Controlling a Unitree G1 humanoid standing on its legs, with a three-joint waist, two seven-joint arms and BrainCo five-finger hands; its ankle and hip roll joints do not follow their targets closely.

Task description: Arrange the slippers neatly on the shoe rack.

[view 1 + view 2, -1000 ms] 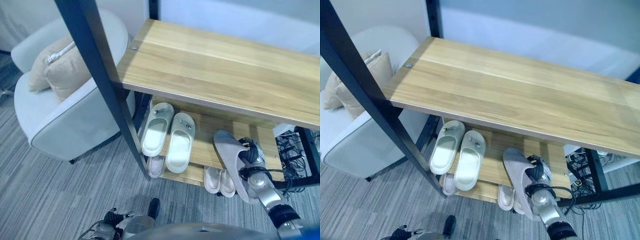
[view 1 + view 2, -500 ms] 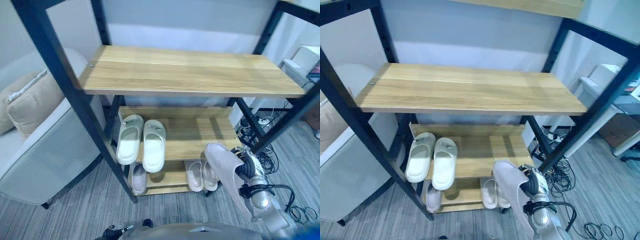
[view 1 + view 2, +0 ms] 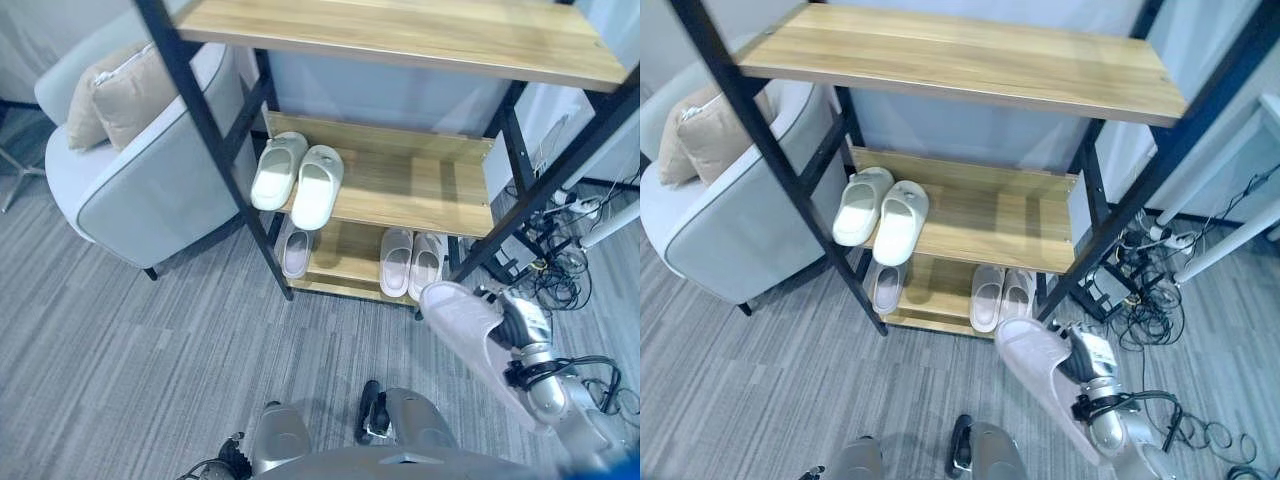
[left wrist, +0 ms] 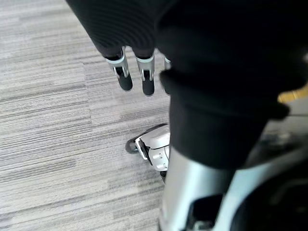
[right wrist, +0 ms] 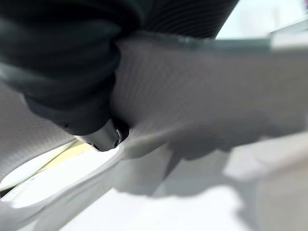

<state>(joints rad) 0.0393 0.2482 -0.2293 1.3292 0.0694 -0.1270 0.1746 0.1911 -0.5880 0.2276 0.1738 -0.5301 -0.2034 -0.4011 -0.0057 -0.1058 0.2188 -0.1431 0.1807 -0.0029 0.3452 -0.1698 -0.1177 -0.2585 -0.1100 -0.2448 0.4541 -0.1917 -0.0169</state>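
My right hand (image 3: 522, 327) is shut on a grey slipper (image 3: 472, 335) and holds it tilted above the carpet, in front of the shoe rack's right leg (image 3: 480, 262). In the right wrist view a fingertip (image 5: 108, 137) presses into the slipper's grey fabric (image 5: 202, 91). A white pair (image 3: 298, 180) lies at the left of the rack's middle shelf (image 3: 420, 185). On the bottom shelf a single pale slipper (image 3: 296, 252) lies at the left and a pale pair (image 3: 410, 265) at the right. My left hand (image 4: 134, 72) hangs over the floor with straight fingers, holding nothing.
A grey armchair (image 3: 150, 180) with beige cushions (image 3: 115, 95) stands close to the rack's left side. Cables and a power strip (image 3: 560, 260) lie on the floor right of the rack. A wide wooden shelf (image 3: 400, 30) sits above the middle one.
The camera has swung and drawn back from the rack. The slipper stays in my right hand, which now shows over the carpet in front of the rack instead of by the middle shelf.
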